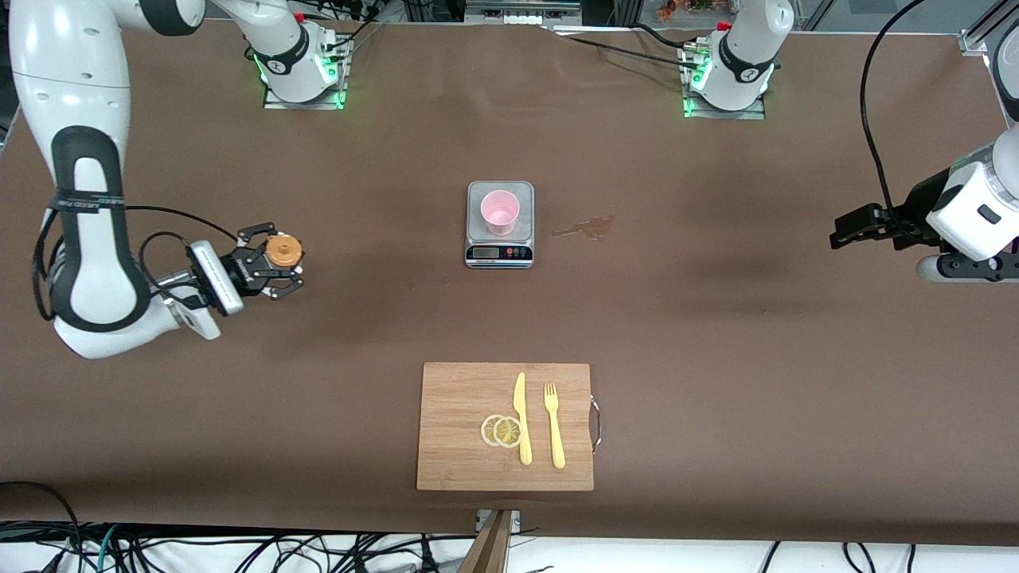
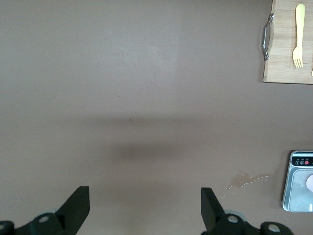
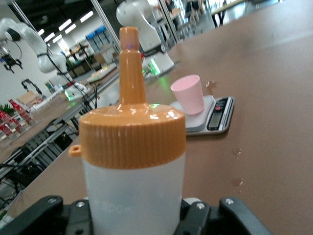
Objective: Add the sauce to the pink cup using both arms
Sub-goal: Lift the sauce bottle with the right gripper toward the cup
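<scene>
The sauce bottle (image 1: 283, 251), translucent white with an orange nozzle cap, stands upright in my right gripper (image 1: 279, 259) low over the table at the right arm's end. In the right wrist view the bottle (image 3: 133, 147) fills the space between the fingers, which press both its sides. The pink cup (image 1: 499, 211) stands on the steel scale (image 1: 499, 255) at the table's middle, apart from the bottle; it also shows in the right wrist view (image 3: 188, 93). My left gripper (image 2: 145, 205) is open and empty, waiting over the left arm's end of the table (image 1: 836, 236).
A brown spill mark (image 1: 585, 228) lies on the table beside the scale, toward the left arm's end. A wooden cutting board (image 1: 454, 430) with a yellow knife (image 1: 521, 418), a fork (image 1: 553, 426) and lemon slices (image 1: 501, 430) lies nearer the front camera.
</scene>
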Robot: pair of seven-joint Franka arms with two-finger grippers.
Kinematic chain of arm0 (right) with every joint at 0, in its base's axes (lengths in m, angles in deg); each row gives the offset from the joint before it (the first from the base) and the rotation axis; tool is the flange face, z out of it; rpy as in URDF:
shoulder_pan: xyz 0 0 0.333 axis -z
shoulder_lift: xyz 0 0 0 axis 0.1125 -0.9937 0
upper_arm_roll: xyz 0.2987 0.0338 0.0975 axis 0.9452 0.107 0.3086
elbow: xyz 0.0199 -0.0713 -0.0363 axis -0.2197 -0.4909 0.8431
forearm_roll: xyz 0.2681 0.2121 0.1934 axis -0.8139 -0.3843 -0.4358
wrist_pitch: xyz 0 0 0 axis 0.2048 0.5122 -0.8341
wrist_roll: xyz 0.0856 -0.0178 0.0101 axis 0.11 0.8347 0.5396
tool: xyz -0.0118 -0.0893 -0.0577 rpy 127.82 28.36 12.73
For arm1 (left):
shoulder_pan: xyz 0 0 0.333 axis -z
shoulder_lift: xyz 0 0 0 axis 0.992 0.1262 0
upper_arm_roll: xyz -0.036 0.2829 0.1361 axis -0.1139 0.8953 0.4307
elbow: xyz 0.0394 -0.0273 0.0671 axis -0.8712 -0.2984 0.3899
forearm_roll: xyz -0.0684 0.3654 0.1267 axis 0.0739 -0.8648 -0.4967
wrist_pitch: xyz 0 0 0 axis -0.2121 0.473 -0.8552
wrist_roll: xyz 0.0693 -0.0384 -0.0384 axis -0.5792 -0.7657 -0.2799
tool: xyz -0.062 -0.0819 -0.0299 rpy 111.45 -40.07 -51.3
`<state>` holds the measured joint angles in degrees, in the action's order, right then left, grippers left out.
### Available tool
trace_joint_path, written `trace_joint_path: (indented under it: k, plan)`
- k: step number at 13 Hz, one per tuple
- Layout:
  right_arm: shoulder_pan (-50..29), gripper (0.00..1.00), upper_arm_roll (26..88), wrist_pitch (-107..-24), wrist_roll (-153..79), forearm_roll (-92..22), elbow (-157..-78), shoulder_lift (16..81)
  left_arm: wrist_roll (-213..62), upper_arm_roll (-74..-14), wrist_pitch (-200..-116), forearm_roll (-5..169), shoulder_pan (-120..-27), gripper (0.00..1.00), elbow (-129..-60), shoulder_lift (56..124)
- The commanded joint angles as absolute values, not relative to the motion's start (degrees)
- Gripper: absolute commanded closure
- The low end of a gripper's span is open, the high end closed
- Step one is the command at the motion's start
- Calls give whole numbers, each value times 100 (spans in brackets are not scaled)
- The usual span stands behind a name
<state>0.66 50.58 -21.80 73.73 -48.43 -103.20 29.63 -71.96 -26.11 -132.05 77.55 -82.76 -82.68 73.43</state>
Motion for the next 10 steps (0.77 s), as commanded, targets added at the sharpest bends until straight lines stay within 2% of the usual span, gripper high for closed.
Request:
trace_joint_path:
  k: [1,7,10]
  plan:
    - [-687,89,4994,-2927,6623,-4519,-10165,3124,-7055,-2639,-13077,7632,-8310,0,-8085,7433]
    - [-1901,89,4993,-3861,4742,-3492,-10165,3625,-7055,-2647,-13077,7632,-8310,0,-8085,7433]
    - [-2271,89,4993,-3880,3819,-3018,-10156,3740,-7055,-2638,-13077,7632,-8310,0,-8085,7433]
